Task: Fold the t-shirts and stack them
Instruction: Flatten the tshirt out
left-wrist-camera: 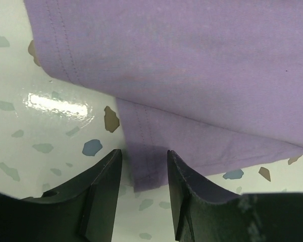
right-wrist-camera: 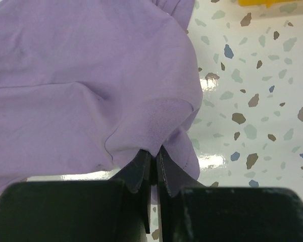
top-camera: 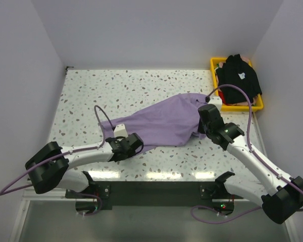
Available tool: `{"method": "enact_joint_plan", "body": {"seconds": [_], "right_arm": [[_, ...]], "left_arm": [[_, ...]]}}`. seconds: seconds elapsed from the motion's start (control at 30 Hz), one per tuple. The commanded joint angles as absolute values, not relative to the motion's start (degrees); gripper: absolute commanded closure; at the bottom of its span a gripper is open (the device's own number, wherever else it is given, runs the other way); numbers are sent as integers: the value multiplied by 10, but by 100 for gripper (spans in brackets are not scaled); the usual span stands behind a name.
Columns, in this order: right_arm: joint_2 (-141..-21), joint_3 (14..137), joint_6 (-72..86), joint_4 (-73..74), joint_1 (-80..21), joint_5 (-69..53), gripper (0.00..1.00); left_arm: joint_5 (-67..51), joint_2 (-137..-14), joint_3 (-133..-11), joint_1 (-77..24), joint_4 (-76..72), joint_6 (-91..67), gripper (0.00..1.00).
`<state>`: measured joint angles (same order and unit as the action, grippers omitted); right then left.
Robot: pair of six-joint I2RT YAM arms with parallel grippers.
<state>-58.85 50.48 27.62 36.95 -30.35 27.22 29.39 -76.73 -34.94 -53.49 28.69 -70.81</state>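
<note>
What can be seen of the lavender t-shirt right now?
The lavender t-shirt is plain, soft cloth with a double-stitched hem. It lies unfolded and rumpled on the speckled table, drawn out diagonally from the near left toward the far right. The right gripper is shut on a bunched fold at its right end. The left gripper is open, with a hemmed corner lying between its fingers, not clamped.

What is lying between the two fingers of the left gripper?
The hemmed corner of the lavender t-shirt lies in the gap of the open left gripper, on the table. The left wrist view shows it.
</note>
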Motion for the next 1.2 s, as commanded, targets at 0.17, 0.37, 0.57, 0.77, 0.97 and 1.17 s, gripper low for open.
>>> {"method": "enact_joint_plan", "body": {"seconds": [0.17,0.37,0.57,0.77,0.97,1.17], "right_arm": [[-585,527,266,347,-302,266,95],[-584,527,265,350,-302,264,95],[-588,554,261,366,-302,262,96],[-592,565,256,381,-302,236,96],[-614,514,267,366,-302,150,93],[-637,447,273,316,-308,64,64]], "left_arm": [[303,-829,-380,-555,288,-716,69],[328,-801,-394,-555,314,-715,100],[391,-673,-459,-518,391,-683,100],[435,-530,-503,-429,424,-619,100],[468,-484,-532,-403,443,-598,100],[510,-482,-562,-382,443,-568,100]]}}
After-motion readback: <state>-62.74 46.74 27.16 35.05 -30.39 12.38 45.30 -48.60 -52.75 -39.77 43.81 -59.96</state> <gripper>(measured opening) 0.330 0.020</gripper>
